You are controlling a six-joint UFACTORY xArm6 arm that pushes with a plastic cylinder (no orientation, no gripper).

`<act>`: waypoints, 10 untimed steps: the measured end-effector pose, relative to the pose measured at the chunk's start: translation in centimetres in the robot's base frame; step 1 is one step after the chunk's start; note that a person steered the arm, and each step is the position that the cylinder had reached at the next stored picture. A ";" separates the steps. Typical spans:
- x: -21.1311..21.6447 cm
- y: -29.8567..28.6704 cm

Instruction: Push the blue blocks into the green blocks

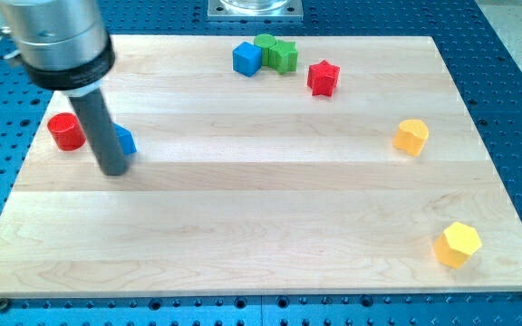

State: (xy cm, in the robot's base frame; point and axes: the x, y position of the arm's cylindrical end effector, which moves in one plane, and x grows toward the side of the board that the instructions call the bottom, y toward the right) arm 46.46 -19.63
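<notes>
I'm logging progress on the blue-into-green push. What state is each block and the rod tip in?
blue cube: touching the green blocks.
other blue block: far from the greens, partly hidden behind the rod.
my tip: just in front of that block.
red cylinder, red star, two yellow blocks: standing alone.

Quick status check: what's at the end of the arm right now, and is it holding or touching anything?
No gripper, just the rod: my tip holds nothing and sits at the view's left, just in front of the partly hidden blue block, with the red cylinder further left.

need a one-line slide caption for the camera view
My tip is near a partly hidden blue block beside the red cylinder; the blue cube already sits against the green blocks.
</notes>
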 end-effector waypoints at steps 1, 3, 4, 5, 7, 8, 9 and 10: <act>-4.9 -0.6; -10.8 11.2; -9.1 13.5; -7.7 14.4; -10.8 18.6; -10.1 19.3; -11.7 19.5; -14.0 21.3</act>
